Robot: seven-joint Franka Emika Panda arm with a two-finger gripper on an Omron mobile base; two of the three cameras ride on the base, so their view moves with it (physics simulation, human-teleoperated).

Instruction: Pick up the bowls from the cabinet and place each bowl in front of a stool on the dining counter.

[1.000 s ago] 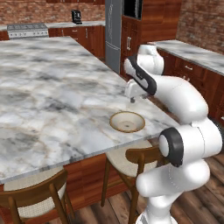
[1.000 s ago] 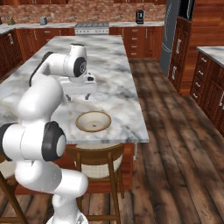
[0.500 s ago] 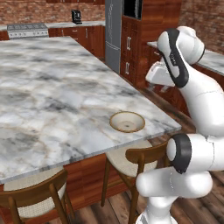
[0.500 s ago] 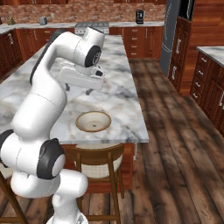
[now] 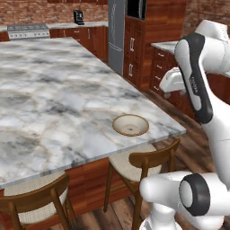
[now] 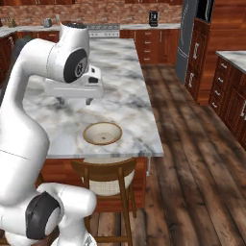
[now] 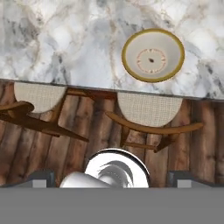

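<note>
The counter [image 5: 54, 90] runs long and wide across the kitchen, its veined marble top reaching a near corner [image 6: 144, 139] above a red-brown base. The arm [image 5: 197, 76] rises from the base in a tall arch, its upper link bent over and its forearm slanting down, so the hand hangs high above the near end of the counter. In the right base view the arm [image 6: 29, 96] curves up the left side and its wrist block juts out level over the marble.

Two stools stand tucked under the near edge: one stool [image 5: 143, 164] right below the bowl, the other stool [image 5: 36, 202] further along to the left. In the hand view both cushions [image 7: 148, 108] show just past the marble edge.

The cream bowl [image 5: 130, 125] sits upright on the marble, close to the near edge and in front of the right-hand stool. It shows beneath the wrist in the right base view [image 6: 102, 133] and from straight above in the hand view [image 7: 152, 55], with nothing inside.

The gripper [image 6: 74, 101] hangs well above the bowl, apart from it, with the jaws spread wide and nothing between them.
</note>
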